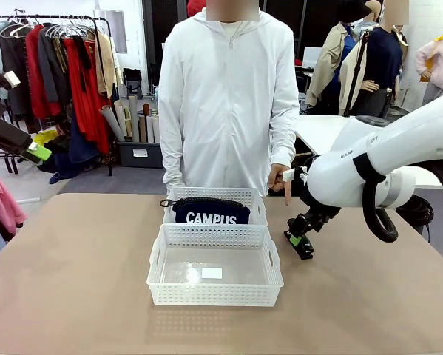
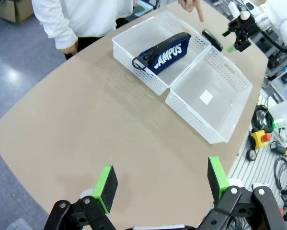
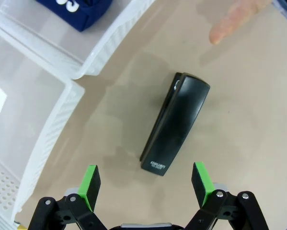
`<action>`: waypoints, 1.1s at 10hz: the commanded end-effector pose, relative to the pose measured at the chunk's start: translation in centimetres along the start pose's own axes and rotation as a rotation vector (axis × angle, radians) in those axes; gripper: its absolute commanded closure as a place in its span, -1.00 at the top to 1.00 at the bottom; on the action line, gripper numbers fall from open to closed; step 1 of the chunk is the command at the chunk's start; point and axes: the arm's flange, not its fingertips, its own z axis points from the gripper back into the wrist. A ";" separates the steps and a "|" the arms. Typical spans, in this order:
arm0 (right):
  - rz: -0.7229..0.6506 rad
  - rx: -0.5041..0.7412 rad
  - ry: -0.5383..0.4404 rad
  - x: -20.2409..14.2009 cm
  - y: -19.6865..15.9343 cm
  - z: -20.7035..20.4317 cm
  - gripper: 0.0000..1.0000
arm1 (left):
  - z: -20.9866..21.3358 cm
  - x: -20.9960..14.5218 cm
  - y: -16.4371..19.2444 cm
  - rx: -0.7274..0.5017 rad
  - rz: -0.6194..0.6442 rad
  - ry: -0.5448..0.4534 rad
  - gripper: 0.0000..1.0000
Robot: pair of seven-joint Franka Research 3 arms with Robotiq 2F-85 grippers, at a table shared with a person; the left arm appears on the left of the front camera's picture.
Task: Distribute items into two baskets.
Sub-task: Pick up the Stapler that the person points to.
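Note:
Two white lattice baskets stand end to end mid-table. The far basket (image 1: 239,195) (image 2: 125,51) holds the navy "CAMPUS" pouch (image 1: 211,213) (image 2: 166,51). The near basket (image 1: 214,294) (image 2: 193,115) holds just a small white label. A slim black stapler (image 3: 177,124) (image 2: 211,38) lies flat on the table right of the far basket. My right gripper (image 3: 145,184) (image 1: 301,242) hangs open just above it, jaws wider than the stapler. My left gripper (image 2: 161,184) (image 1: 25,144) is open and high at the table's left, holding nothing.
A person in a white jacket stands at the far edge, one finger (image 1: 288,194) (image 3: 229,24) pointing down at the table close beyond the stapler. Bare tabletop (image 1: 73,274) lies left and in front of the baskets. Cables and equipment (image 2: 268,139) sit off the table's side.

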 end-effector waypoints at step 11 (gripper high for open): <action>-0.048 -0.075 0.031 2.9 -1.3 -5.1 1.00 | 0.1 0.0 0.0 0.004 0.003 0.004 0.94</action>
